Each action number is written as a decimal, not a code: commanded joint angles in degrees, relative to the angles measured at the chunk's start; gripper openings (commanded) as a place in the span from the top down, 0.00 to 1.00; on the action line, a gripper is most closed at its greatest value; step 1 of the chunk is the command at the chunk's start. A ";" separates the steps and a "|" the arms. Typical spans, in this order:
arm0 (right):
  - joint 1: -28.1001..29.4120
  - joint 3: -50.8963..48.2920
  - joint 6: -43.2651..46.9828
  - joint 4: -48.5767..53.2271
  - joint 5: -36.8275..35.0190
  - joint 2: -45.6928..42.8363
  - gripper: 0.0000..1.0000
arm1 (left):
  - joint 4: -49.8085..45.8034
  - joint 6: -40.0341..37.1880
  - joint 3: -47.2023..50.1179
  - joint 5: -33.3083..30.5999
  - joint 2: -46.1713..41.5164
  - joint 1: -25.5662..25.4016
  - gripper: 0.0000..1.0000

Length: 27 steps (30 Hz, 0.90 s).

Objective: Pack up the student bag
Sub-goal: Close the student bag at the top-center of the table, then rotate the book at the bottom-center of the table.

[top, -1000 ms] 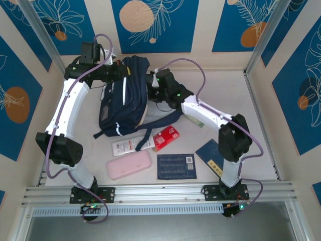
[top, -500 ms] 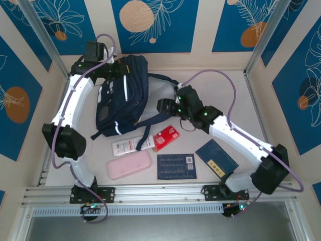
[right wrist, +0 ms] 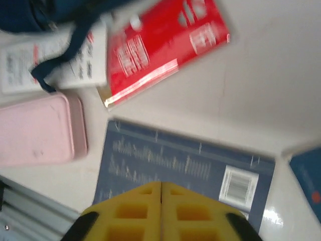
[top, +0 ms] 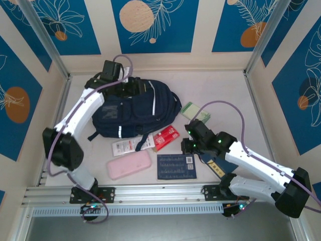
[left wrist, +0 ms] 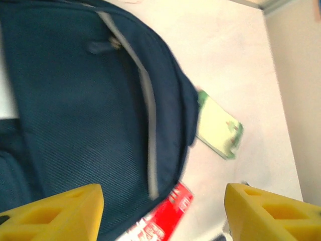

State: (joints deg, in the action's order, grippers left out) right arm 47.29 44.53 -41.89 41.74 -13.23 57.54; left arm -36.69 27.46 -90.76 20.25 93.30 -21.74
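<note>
The student bag (top: 135, 108), navy with white stripes, lies flat at the back left of the table. My left gripper (top: 138, 89) hovers over its far edge. In the left wrist view the yellow fingers (left wrist: 55, 213) stand wide apart above the bag's fabric (left wrist: 75, 110), with nothing between them. My right gripper (top: 186, 146) is well clear of the bag, in front of it. Its yellow fingers (right wrist: 135, 211) are pressed together and empty, just above a dark blue booklet (right wrist: 185, 165).
In front of the bag lie a white leaflet (top: 129, 146), a red booklet (top: 165, 137), a pink case (top: 128, 164) and the dark blue booklet (top: 175, 166). A blue notebook (top: 213, 159) lies partly under the right arm. A green-and-white packet (top: 195, 111) lies right of the bag.
The bag went from bunched up between both grippers to lying flat. My left gripper opened and let it go. My right gripper left the bag, swung forward over the booklets and shut.
</note>
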 commanded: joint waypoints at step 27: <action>0.07 -11.74 -16.76 -5.52 -1.14 18.66 0.91 | 12.21 -2.11 30.51 -5.10 -0.66 -28.80 0.44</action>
State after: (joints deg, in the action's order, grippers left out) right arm 51.05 34.89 -56.34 42.33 -2.09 74.08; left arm -25.52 26.41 -59.72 15.79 91.44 -50.17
